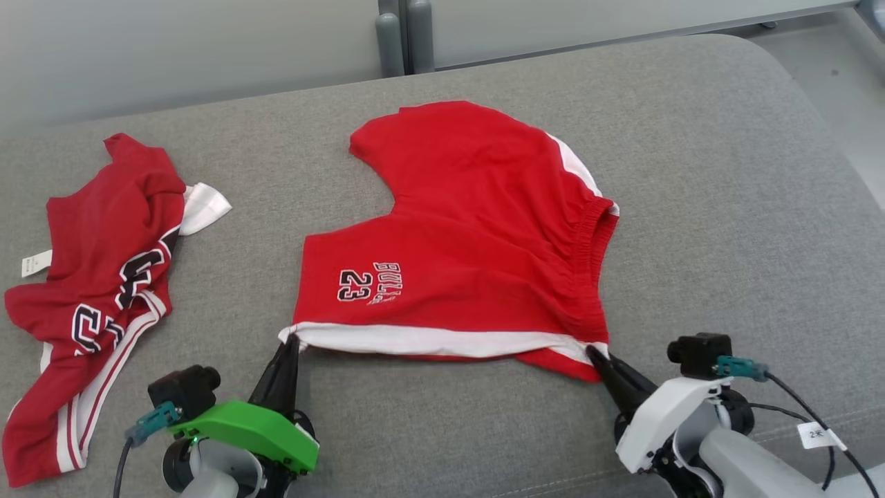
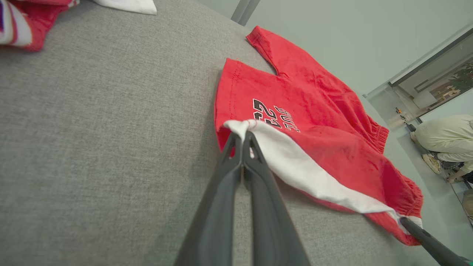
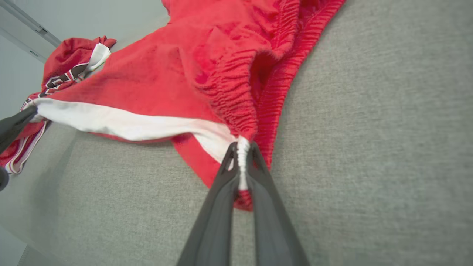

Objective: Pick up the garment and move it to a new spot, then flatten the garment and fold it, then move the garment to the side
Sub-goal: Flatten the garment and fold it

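The garment [image 1: 463,235] is a pair of red shorts with white side stripes and a "23" print, spread on the grey cushion [image 1: 726,207]. Its near edge, a white stripe, is stretched between both grippers. My left gripper [image 1: 293,340] is shut on the stripe's left corner, seen close up in the left wrist view, where the gripper [image 2: 242,135] pinches white cloth of the garment [image 2: 314,125]. My right gripper [image 1: 593,351] is shut on the waistband corner; in the right wrist view the gripper [image 3: 242,146] clamps bunched white elastic of the garment [image 3: 177,77].
A second red jersey [image 1: 104,290] with white trim lies crumpled at the cushion's left end. Bare grey cushion [image 1: 442,415] runs between the arms and to the right. A person crouches on the floor [image 2: 443,140] beyond the cushion's right end.
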